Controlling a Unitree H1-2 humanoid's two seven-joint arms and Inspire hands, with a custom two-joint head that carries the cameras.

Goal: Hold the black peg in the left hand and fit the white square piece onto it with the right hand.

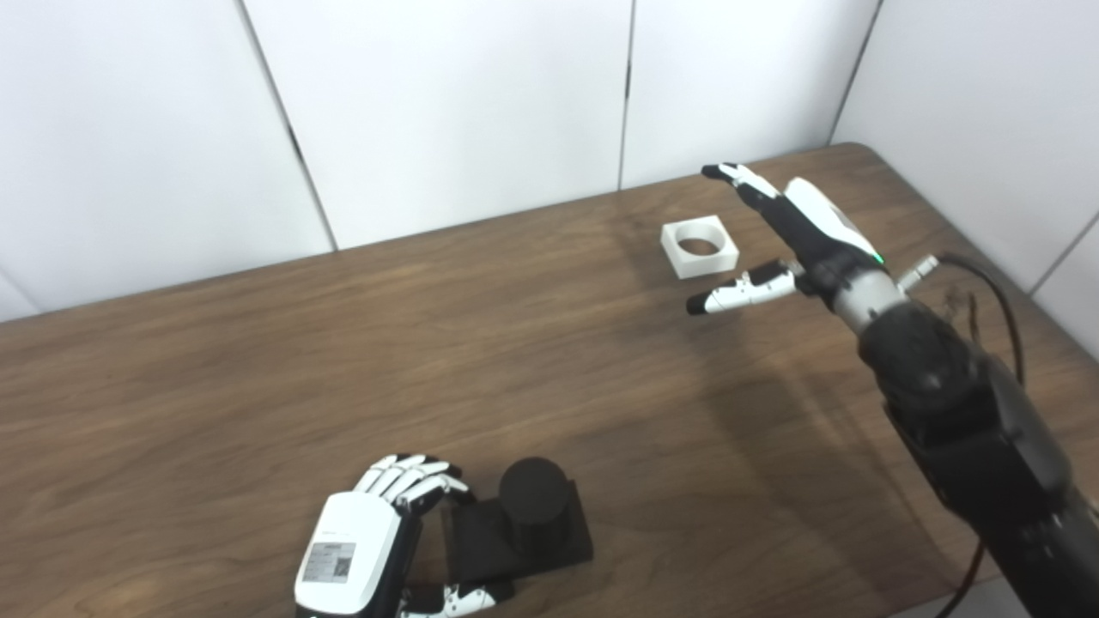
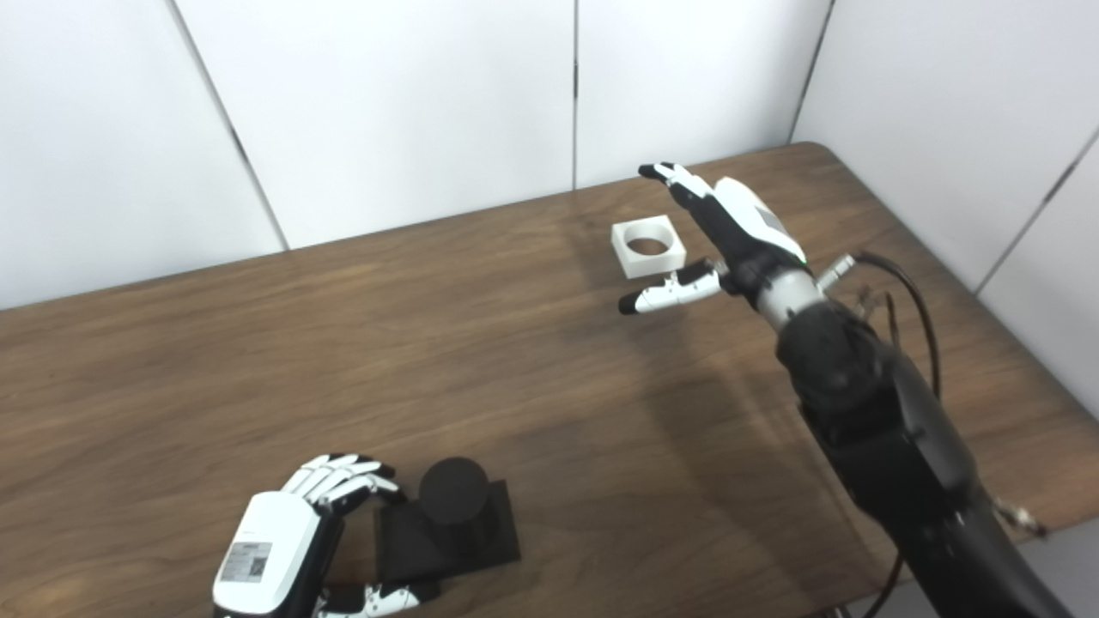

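The black peg, a short cylinder on a square black base, stands on the table near the front edge. My left hand is at the base's left end, with curled fingers at its far edge and the thumb against its near edge. The white square piece, with a round hole, lies flat at the far right. Just right of it hovers my right hand, open. Its fingers stretch past the piece's right side and its thumb points left in front of the piece, touching nothing.
The brown wooden table ends at white wall panels along the back and right. The right arm's black cable loops beside the right forearm, near the table's right edge.
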